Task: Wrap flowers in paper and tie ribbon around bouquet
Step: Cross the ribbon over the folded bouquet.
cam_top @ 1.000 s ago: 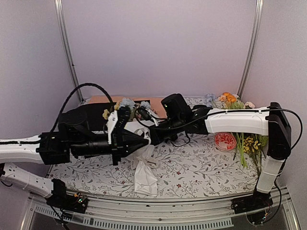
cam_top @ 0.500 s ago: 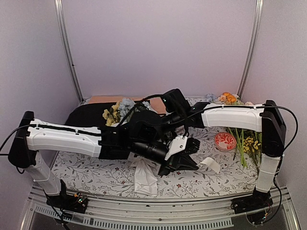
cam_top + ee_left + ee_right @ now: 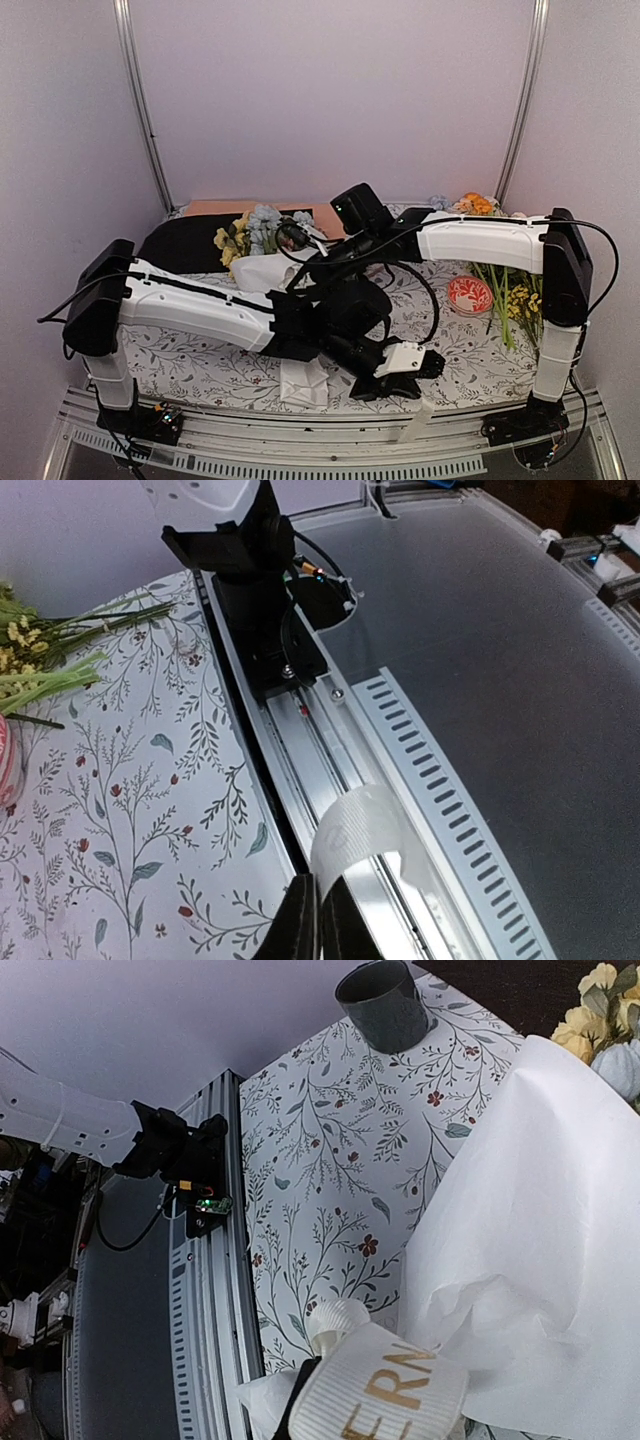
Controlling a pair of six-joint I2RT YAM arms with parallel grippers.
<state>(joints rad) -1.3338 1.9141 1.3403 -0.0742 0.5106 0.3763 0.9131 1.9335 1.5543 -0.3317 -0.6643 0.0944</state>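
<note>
Cloth printed with leafy twigs covers the table. At the far left we see a flat black sheet with a peach sheet behind it. Just right of these lies the bouquet, a white cone with its wide end toward the back. Pastel blue and pale yellow flowers show at that end, and the thin, crinkled white paper narrows toward the near edge.

The right gripper sits at the gathered middle of the cone, below the blooms. Its jaws are together. In the right wrist view, a stretch of the long, narrow cream-white ribbon, printed with gold letters, lies across its tips, and we read it as clamped there.

The left arm extends in front of the bouquet to the near edge. The left gripper is pinched on the ribbon, which arches up from the fingertips above the aluminium rail. In the top view a free length hangs over that rail.

Further right, a round red-and-white patterned disc lies on the cloth. Yellow sprigs lie just beside it, their green stems pointing toward the near edge.
</note>
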